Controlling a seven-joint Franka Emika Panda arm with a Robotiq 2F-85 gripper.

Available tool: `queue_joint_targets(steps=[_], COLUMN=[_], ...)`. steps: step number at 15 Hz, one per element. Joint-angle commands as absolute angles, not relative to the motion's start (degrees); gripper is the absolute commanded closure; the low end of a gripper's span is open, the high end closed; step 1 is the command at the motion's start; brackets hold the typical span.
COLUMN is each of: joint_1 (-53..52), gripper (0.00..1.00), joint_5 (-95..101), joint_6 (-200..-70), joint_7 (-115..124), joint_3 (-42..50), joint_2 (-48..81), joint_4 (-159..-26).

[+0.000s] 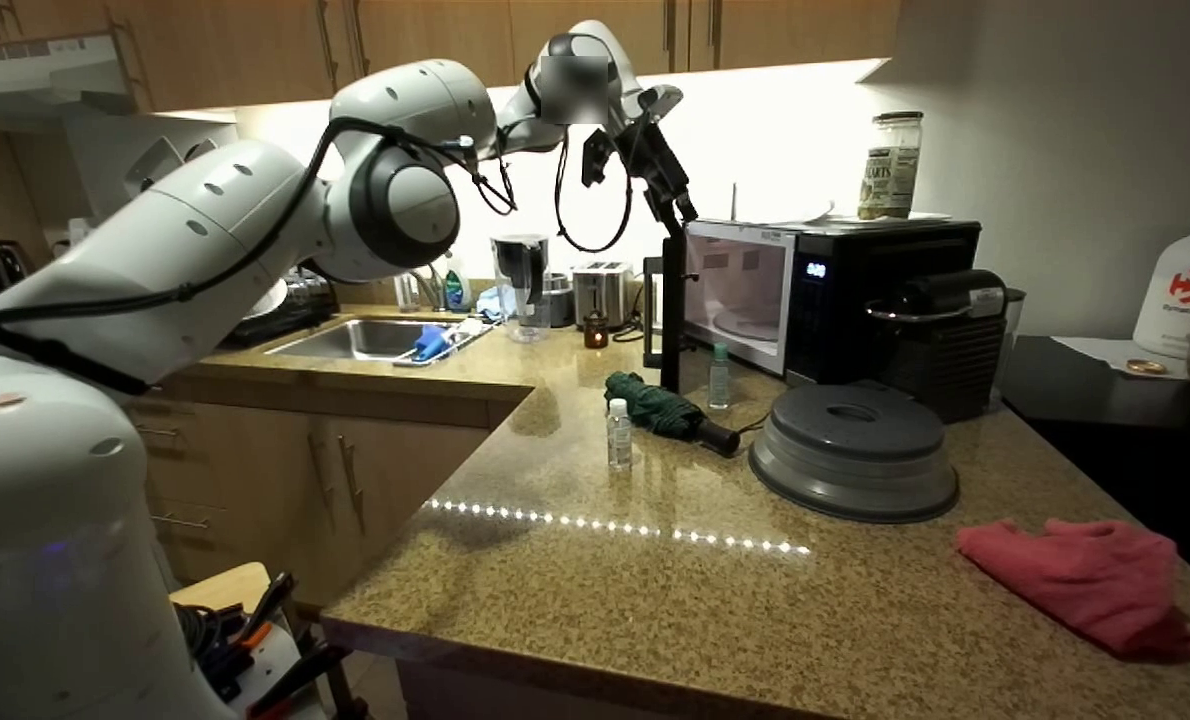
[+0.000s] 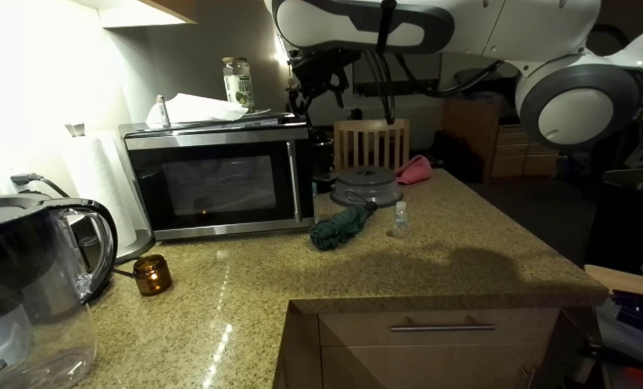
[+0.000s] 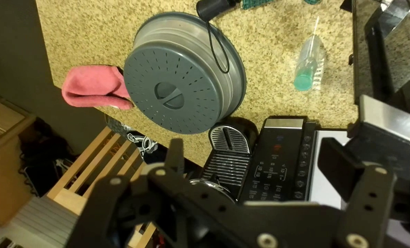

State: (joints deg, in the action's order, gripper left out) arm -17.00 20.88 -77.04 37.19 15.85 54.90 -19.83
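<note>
Microwave door point(image 2: 219, 183) stands swung out from the microwave point(image 1: 820, 310), above the tabletop point(image 1: 575, 590); cavity visible in an exterior view. Looks stiff, metal-framed with a window; probably fairly light on its hinge, smooth faces likely slippery, window best not squeezed. Take hold at the vertical bar handle point(image 2: 294, 183) along the free edge. Claw point(image 3: 256, 160) has fingers wide apart, nothing between, near the door's upper free corner; contact not clear. Green-capped bottle point(image 1: 719, 380) upright on the cavity side of the door; folded green umbrella point(image 1: 652, 405) lies near the free edge. Farther out: small clear bottle point(image 1: 619, 440), coffee machine point(image 1: 955, 300), grey vented cover point(image 1: 850, 455), pink cloth point(image 1: 1085, 585).
</note>
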Motion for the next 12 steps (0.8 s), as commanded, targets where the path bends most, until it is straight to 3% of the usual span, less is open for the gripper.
queue_joint_targets(steps=[1, 12], joint_1=[-19.05, -23.3], gripper=[0.0, 0.0], joint_5=[21.14, 21.23], joint_6=[-78.66, -83.17], joint_7=[37.45, 37.59], joint_3=[15.38, 14.91], joint_2=[52.92, 51.28], joint_4=[-19.83, -19.51])
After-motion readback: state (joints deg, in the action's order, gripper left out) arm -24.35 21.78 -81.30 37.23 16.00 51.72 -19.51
